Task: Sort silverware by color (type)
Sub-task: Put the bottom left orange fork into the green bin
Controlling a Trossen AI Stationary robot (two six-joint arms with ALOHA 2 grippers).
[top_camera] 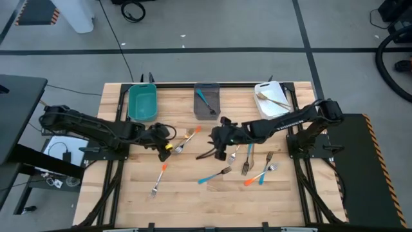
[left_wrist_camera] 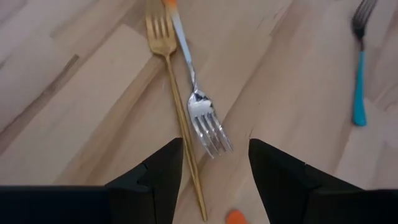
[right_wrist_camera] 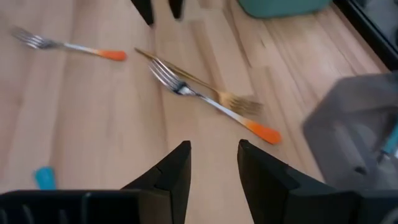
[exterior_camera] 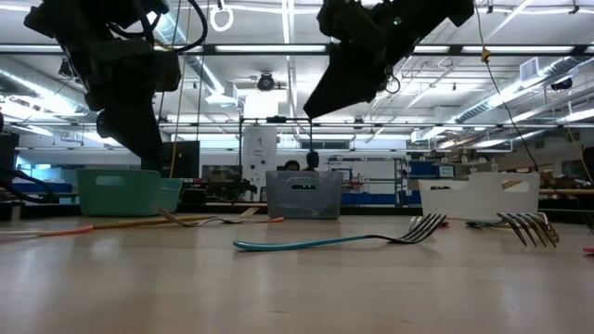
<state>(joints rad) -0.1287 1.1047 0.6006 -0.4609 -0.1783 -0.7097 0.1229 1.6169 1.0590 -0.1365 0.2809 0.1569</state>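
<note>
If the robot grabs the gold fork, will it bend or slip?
The gold fork looks like thin shiny metal, so it is probably stiff but slippery. It lies flat on the table, close beside an orange-handled fork, so lifting it may nudge that one.

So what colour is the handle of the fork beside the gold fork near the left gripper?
Orange, on the silver-tined fork; the right wrist view shows it best.

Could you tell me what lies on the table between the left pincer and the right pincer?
In the high view, a side-by-side pair lies between the left pincer and right pincer: a gold fork and an orange-handled fork.
</note>
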